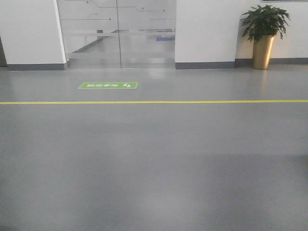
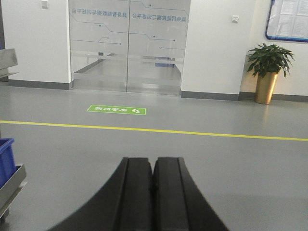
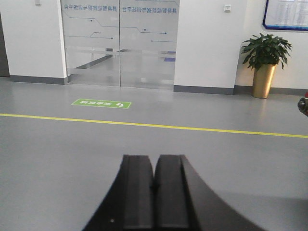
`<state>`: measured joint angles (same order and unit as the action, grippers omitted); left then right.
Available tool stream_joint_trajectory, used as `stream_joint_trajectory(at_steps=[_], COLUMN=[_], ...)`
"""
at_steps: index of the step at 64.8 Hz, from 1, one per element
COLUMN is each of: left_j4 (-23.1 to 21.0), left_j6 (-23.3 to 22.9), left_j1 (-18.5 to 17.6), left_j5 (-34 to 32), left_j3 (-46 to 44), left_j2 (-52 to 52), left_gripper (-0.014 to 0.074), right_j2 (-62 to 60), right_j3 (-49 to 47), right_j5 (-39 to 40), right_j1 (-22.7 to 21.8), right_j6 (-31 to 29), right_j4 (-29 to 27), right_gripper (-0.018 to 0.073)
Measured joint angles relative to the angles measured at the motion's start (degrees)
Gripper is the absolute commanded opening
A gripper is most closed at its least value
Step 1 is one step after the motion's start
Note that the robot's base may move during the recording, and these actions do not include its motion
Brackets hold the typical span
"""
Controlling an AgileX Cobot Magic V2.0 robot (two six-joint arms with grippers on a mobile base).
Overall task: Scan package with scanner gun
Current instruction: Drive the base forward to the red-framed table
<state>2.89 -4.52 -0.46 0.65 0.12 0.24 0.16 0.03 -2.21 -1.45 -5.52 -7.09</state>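
The package is out of view in all three views, and what looks like the scanner gun shows only at the right edge of the right wrist view. My left gripper (image 2: 153,160) is shut with nothing between its black fingers, pointing level over the grey floor. In the right wrist view my right gripper (image 3: 154,157) is likewise shut and empty, raised above the floor and facing the glass doors. The front-facing view shows neither gripper.
A yellow line (image 1: 154,102) crosses the grey floor, with a green floor sign (image 1: 108,85) behind it. Glass doors (image 1: 118,33) stand in the far wall. A potted plant (image 1: 264,36) is at the back right. A blue bin (image 2: 5,161) on a metal cart sits at my left.
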Motion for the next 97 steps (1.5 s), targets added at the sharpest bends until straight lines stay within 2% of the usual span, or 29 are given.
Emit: stream_joint_trajectory(at_steps=[97], left_j4=[0.0], left_j6=[0.0], left_j1=[0.0], left_j5=[0.0], left_j3=[0.0], left_j2=[0.0], left_gripper=[-0.0111], right_j2=[0.0], right_j3=[0.0], right_j5=[0.0], right_j1=[0.0], right_j6=[0.0], right_j4=[0.0], right_gripper=[-0.0168])
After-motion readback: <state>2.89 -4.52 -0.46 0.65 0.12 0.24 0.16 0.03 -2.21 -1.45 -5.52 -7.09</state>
